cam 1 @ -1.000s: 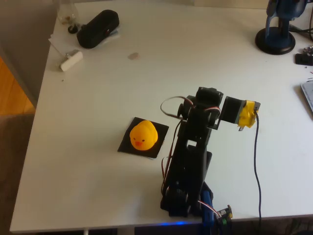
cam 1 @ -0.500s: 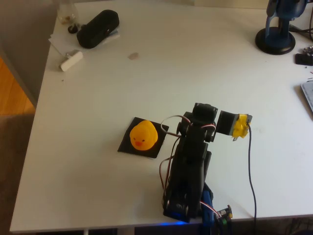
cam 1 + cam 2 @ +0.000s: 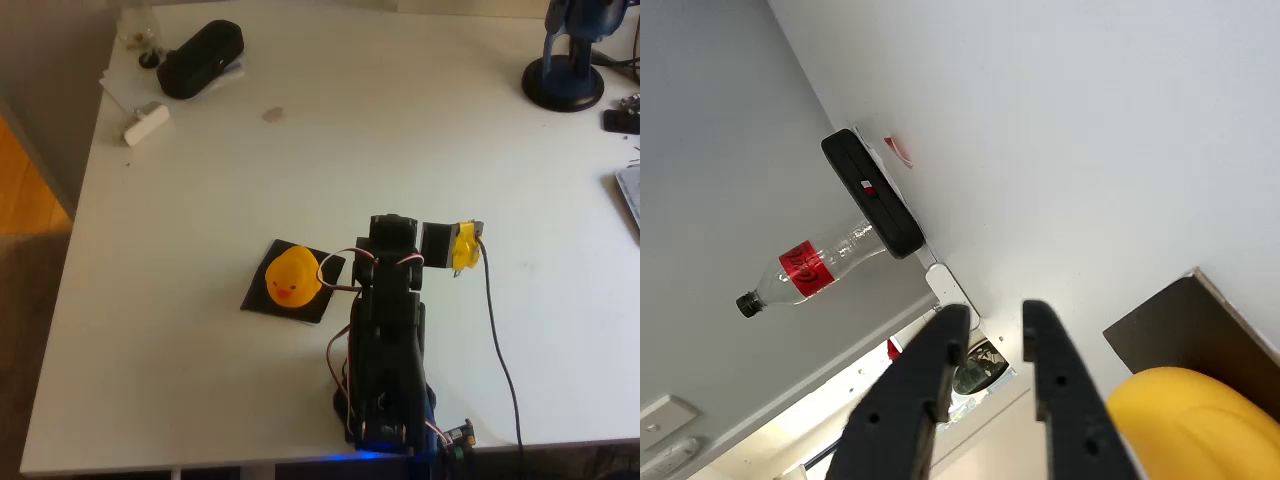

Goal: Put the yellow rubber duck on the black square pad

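Since a second ago the black arm has folded back toward its base, drawing the gripper (image 3: 462, 247) down and left in the overhead view. Its jaws stand slightly apart, holding nothing, with a narrow gap between the fingers (image 3: 930, 390) in the wrist view. At nine o'clock from the gripper, well apart, the yellow rubber duck (image 3: 292, 277) sits on the black square pad (image 3: 262, 297). A black pouch (image 3: 200, 58) lies far off at eleven o'clock.

1. Yellow rubber duck (image 3: 292, 278): rounded, orange beak, upright on the pad, left of the arm in the overhead view.
2. Black square pad (image 3: 257, 297): thin, flat on table, corner beside the arm.
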`<move>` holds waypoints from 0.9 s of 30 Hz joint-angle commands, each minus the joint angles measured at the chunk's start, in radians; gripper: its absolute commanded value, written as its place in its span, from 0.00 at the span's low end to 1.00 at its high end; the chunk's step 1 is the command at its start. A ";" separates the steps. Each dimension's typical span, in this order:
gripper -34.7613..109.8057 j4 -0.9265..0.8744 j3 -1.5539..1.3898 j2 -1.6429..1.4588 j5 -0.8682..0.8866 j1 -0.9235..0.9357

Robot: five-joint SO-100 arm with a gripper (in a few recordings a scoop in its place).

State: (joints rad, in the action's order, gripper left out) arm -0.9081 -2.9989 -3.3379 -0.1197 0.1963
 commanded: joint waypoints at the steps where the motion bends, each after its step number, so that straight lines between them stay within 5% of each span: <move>1: 0.28 0.005 -0.009 -0.028 -0.011 -0.006; 27: 0.28 0.005 -0.034 -0.028 -0.009 -0.003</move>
State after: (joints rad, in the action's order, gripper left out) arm -0.9081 -3.0189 -3.3379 -0.1197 0.1917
